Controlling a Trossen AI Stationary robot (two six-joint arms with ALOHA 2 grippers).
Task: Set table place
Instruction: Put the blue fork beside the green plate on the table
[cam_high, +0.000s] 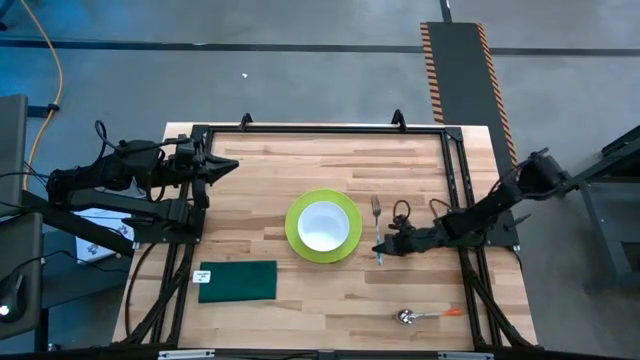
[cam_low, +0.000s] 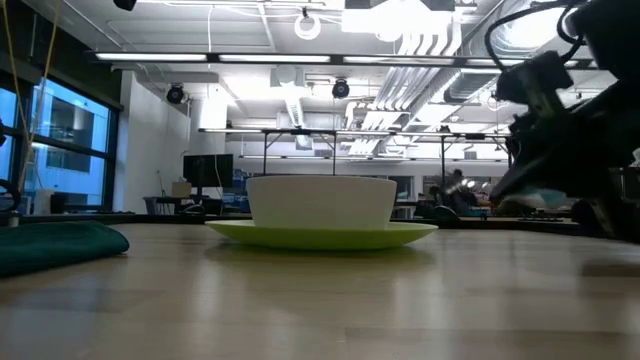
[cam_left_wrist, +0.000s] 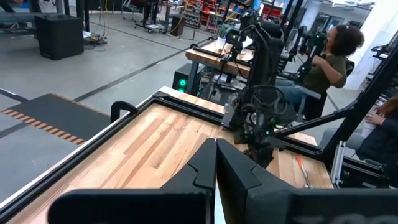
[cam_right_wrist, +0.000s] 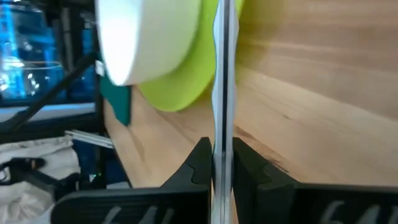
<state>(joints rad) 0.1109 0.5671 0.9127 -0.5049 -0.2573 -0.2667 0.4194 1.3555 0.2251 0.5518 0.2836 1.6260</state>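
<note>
Two arms over the light wooden butcher-block table (cam_high: 260, 190). High view: left gripper (cam_high: 228, 167) near the left far corner, jaws closed on nothing; right gripper (cam_high: 380, 248) clamps the silver metal fork (cam_high: 377, 222), just right of the lime-green round plate (cam_high: 342, 246) holding a white bowl (cam_high: 323, 225) at mid-table. Dark green cloth (cam_high: 238, 281) near the front-left edge; orange-handled spoon (cam_high: 428, 316) near front-right. Right wrist view: fingers (cam_right_wrist: 200, 163) pinch the fork.

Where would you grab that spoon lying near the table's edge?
I'd take the spoon by its thin straight handle, coming straight down from above. It lies flat on the table with open wood around it, and the handle is narrower than the rounded bowl, so it should fit between fingers more easily. The right gripper, now shut on the fork, is nearest.
</note>
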